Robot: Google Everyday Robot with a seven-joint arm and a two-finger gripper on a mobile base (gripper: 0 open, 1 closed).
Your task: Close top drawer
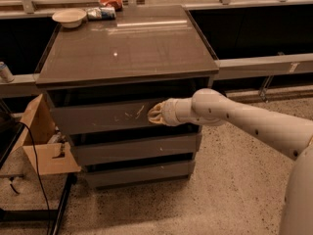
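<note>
The top drawer (98,117) of the grey cabinet has a flat grey front with pale scratch marks near the middle. It stands only slightly out from the cabinet, with a dark gap above it under the cabinet top (127,48). My gripper (155,114) is at the end of the white arm reaching in from the right. It presses against the drawer front just right of the scratches.
Two plain grey drawer fronts (137,148) sit below. A white bowl (69,17) and packets (102,11) lie at the back of the cabinet top. A cardboard box (41,141) and a cable stand at the left. Speckled floor lies in front.
</note>
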